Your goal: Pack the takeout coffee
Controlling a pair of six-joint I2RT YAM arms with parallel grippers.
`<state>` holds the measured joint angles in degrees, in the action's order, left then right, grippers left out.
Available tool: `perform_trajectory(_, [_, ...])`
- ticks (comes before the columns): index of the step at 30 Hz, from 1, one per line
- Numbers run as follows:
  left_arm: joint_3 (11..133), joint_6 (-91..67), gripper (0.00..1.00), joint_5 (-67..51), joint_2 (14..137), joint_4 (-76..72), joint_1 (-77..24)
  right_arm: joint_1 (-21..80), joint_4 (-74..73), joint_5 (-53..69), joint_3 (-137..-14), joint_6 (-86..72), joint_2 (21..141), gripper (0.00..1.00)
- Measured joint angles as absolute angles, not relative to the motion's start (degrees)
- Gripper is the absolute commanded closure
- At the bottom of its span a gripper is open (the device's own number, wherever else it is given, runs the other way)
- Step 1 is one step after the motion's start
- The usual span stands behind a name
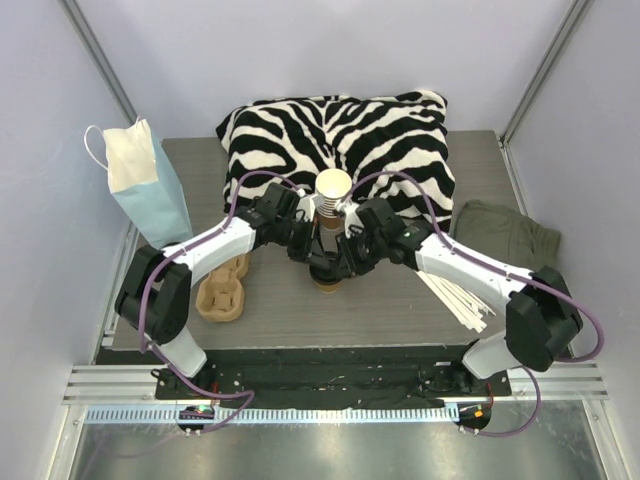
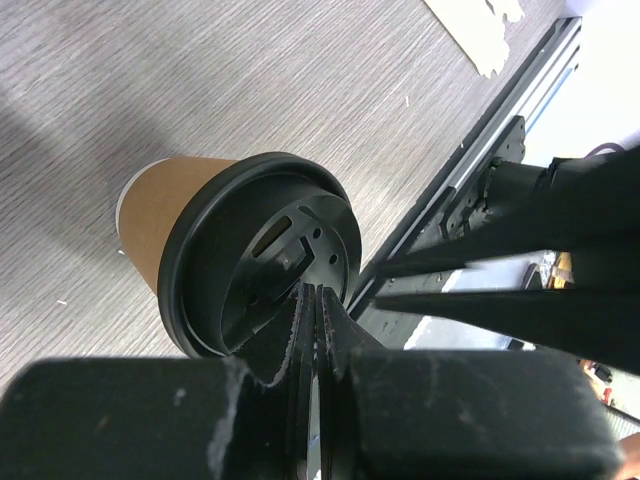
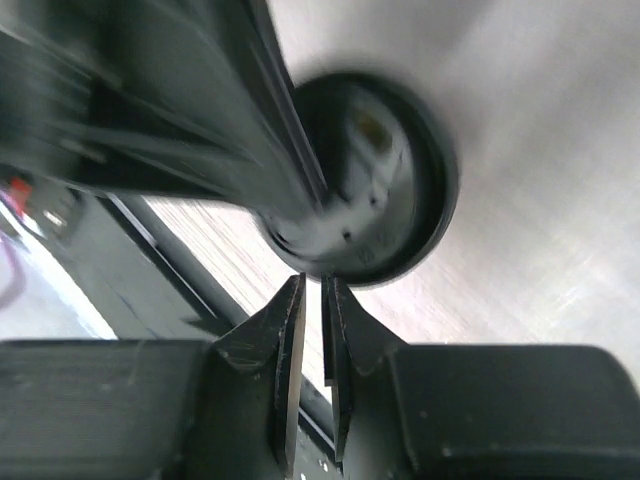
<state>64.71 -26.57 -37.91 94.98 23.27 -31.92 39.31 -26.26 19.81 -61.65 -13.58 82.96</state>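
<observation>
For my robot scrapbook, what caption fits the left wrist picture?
Shut left gripper at the black lid of the takeout coffee standing on the grey table.

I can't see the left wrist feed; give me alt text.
A brown paper cup with a black lid stands on the grey table, right at the tips of the shut left gripper. The right gripper, blurred, reaches in from the right.

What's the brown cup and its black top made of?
The cup looks like paper: a matte tan-brown wall with a whitish edge at its base. Its lid is probably plastic: black, smooth, slightly shiny, with moulded ridges and a sip hole.
</observation>
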Motion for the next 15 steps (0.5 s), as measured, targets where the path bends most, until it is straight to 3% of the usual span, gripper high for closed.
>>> perform_trajectory(8, [65.3, -26.5, 0.95, -38.7, 95.7, 23.5, -31.9, 41.2, -27.0, 18.1, -56.3, -13.3, 87.8, 0.79])
perform_trajectory(15, [65.3, -26.5, 0.95, -38.7, 95.7, 23.5, -31.9, 40.3, -28.8, 18.8, -59.2, -12.3, 82.5, 0.76])
